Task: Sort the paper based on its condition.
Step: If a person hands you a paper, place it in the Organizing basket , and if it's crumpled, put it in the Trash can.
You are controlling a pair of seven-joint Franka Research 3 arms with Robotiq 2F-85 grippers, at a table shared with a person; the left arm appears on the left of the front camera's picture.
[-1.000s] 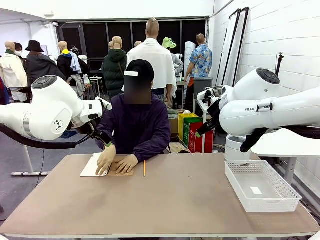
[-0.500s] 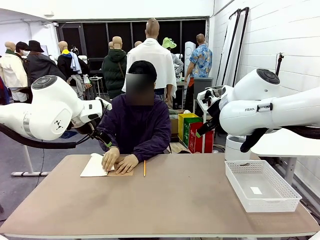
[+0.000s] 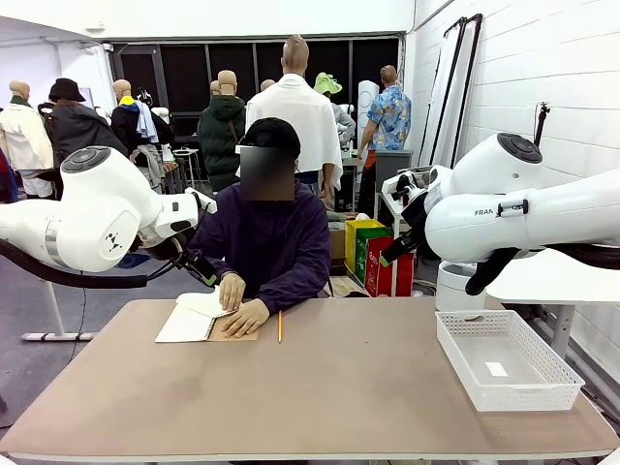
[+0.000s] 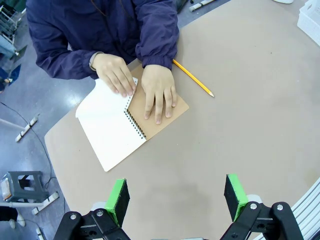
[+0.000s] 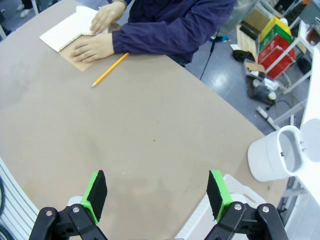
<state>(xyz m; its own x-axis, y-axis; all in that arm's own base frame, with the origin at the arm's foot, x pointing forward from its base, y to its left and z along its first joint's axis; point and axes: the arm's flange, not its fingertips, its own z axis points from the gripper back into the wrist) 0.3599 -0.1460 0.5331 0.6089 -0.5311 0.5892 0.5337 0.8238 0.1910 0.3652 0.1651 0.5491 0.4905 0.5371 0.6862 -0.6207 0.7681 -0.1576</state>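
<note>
- Brown worktop carries the notebook at the person's side.
- Beside the notebook's spiral lies the paper, under the person's hand.
- Fingers of the left gripper and right gripper: released, empty, well apart from the notebook; better wait for a freed sheet.

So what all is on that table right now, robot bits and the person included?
table: one, brown, between robot and person
notebook: one, spiral, white pages open over a brown cover, far left by the person
pencil: one, yellow, beside the notebook
basket: one, white mesh, near right edge
small flat piece: one, white, inside the basket; unclear what
person's hands: two; one hand on a white page, the other flat on the brown cover
left gripper: one, black with green pads, open, above the table
right gripper: one, same colours, open, above the table
</note>
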